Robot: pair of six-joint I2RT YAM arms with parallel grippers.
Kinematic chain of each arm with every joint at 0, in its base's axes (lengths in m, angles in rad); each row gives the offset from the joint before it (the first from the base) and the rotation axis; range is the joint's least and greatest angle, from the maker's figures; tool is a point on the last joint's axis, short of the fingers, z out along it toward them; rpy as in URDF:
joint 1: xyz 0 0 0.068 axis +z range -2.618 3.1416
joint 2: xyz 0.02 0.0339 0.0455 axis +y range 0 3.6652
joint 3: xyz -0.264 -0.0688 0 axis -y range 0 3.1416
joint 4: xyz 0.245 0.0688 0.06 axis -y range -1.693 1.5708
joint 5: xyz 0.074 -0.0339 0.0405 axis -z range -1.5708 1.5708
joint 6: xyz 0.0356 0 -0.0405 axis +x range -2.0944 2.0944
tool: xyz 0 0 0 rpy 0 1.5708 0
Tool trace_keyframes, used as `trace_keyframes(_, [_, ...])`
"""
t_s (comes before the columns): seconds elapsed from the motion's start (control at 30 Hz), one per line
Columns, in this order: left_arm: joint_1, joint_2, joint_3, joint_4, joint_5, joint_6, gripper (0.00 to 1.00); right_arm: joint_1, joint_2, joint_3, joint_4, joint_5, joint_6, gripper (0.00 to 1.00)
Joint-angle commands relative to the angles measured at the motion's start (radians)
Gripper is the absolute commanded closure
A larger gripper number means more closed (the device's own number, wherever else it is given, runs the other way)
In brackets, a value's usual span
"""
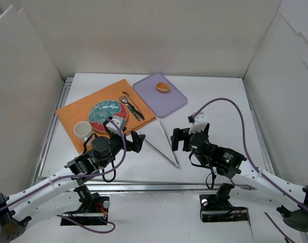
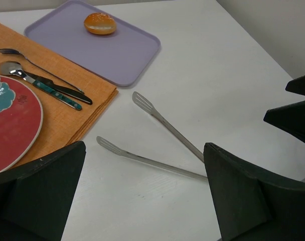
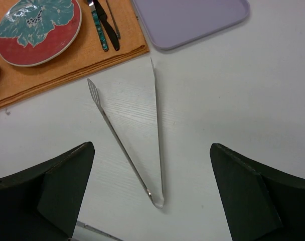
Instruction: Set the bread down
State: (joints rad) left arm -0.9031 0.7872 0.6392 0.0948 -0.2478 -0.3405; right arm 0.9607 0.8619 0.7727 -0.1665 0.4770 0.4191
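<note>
Our left gripper (image 1: 127,134) and right gripper (image 1: 183,134), jaws spread and empty, flank the tongs (image 3: 157,130), likely our tool for fetching the bread (image 1: 163,87) sitting on the tray (image 1: 166,101) at twelve o'clock.

Bright, even, diffuse light fills all three views; the white walls (image 1: 154,35) and white table (image 1: 215,101) look uniformly lit. Shadows are faint and soft-edged: the tongs (image 3: 142,145) throw only a thin grey line at frame centre. Small glare sits on the spoon (image 2: 8,68) at upper left. At the lower corners, the fingers (image 2: 39,193) of the left gripper (image 2: 142,198) and the right gripper (image 3: 152,193) show as dark, slightly soft masses with little detail.
</note>
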Motion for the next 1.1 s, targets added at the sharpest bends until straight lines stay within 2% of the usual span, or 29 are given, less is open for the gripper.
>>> trace_keyframes(0.0, [-0.003, -0.005, 0.020, 0.086, -0.001, 0.011, 0.00, -0.007, -0.009, 0.045, 0.056, 0.043, 0.012, 0.02])
trace_keyframes(0.13, [-0.003, 0.006, 0.031, 0.062, -0.019, 0.000, 0.00, -0.008, -0.009, 0.039, 0.058, 0.106, 0.067, 0.02])
trace_keyframes(0.2, [-0.003, 0.010, 0.059, 0.024, -0.077, -0.026, 0.00, -0.007, 0.011, 0.022, 0.068, 0.161, 0.121, 0.02])
trace_keyframes(0.27, [-0.003, 0.018, 0.076, -0.030, -0.114, -0.041, 0.00, -0.007, 0.058, -0.003, 0.097, 0.224, 0.103, 0.02])
trace_keyframes(0.33, [-0.003, 0.017, 0.091, -0.058, -0.154, -0.060, 0.00, -0.008, 0.127, -0.010, 0.145, 0.209, -0.026, 0.02])
trace_keyframes(0.37, [-0.003, 0.012, 0.091, -0.066, -0.175, -0.066, 0.00, -0.007, 0.159, -0.001, 0.147, 0.174, -0.078, 0.02])
trace_keyframes(0.43, [-0.003, -0.006, 0.088, -0.073, -0.192, -0.084, 0.00, -0.005, 0.250, 0.074, 0.093, 0.132, -0.082, 0.02])
trace_keyframes(0.5, [-0.003, -0.035, 0.071, -0.067, -0.218, -0.095, 0.00, -0.010, 0.337, 0.137, 0.070, 0.025, -0.147, 0.02])
trace_keyframes(0.6, [-0.003, -0.065, 0.053, -0.070, -0.271, -0.098, 0.00, -0.031, 0.403, 0.180, 0.067, -0.069, -0.186, 0.02])
trace_keyframes(0.63, [-0.003, -0.068, 0.053, -0.075, -0.280, -0.101, 0.00, -0.065, 0.435, 0.184, 0.065, -0.184, -0.215, 0.02])
trace_keyframes(0.7, [0.006, -0.069, 0.057, -0.090, -0.298, -0.107, 0.00, -0.097, 0.460, 0.191, 0.065, -0.291, -0.233, 0.02])
trace_keyframes(1.07, [0.006, -0.103, 0.043, -0.083, -0.266, -0.106, 0.00, -0.128, 0.653, 0.229, 0.024, -0.505, -0.328, 0.02])
